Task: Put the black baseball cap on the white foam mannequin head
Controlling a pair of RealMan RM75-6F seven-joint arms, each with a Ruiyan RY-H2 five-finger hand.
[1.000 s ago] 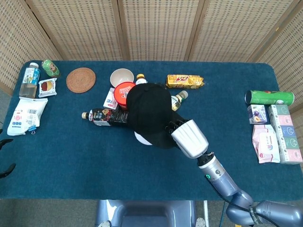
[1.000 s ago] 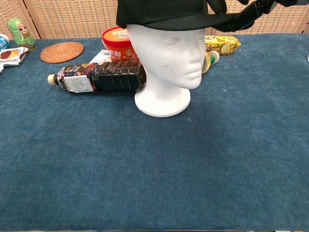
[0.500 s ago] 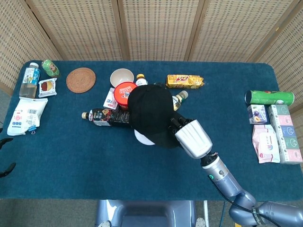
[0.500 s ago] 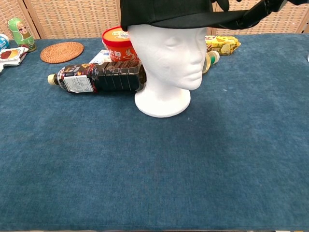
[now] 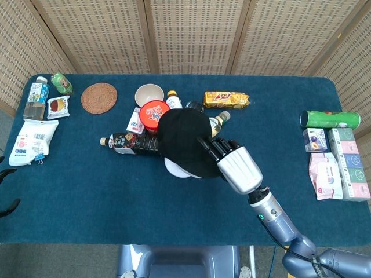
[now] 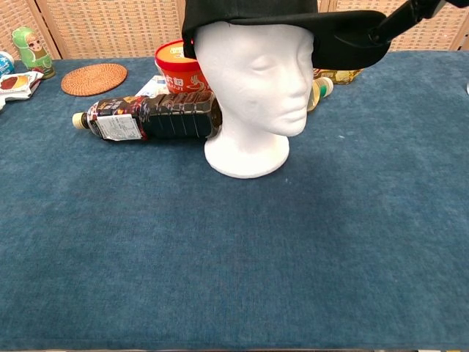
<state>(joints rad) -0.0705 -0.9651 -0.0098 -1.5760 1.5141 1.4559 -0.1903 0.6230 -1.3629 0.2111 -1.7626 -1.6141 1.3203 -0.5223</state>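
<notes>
Black cap [image 6: 253,13] sits on the head [image 6: 253,81], just ahead of your right hand [image 5: 232,165]; its fingers [image 5: 210,149] seem to pinch the brim, though that contact is poorly seen. Bottle [image 6: 150,116] lies beyond.

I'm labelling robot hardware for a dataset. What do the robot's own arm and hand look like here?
Only the right arm shows clearly. Its right hand has a smooth, rounded silver-white back and black fingers. Behind it a narrower grey-blue metallic wrist section carries a small green light, then widens into rounded grey-blue joint housings near the lower frame edge. A thin black cable runs along the arm; no lettering is visible. The left hand is out of view.
</notes>
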